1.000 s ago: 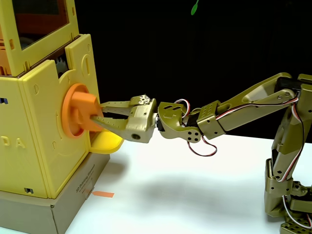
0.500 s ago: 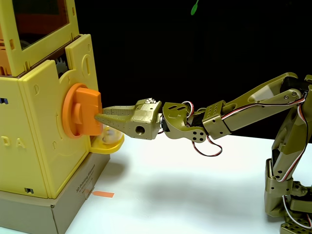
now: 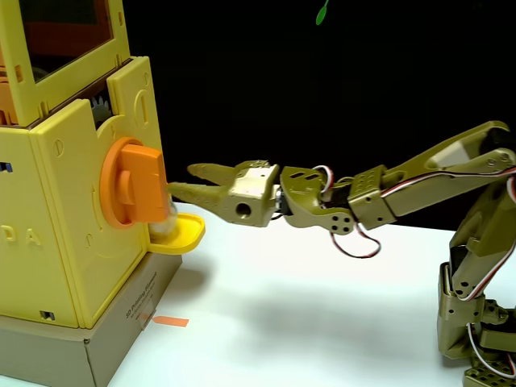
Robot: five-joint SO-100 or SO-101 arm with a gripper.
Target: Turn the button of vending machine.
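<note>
Orange button sits just left of parted jaws.

Orange button on yellow vending machine (grey base); olive gripper.

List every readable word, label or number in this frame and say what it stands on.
"D A": embossed letters on the vending machine, left face; the word runs off the frame edge.
Small dark print on the grey base: too small to read.
Orange sticker on the table: no text to be made out.
</note>
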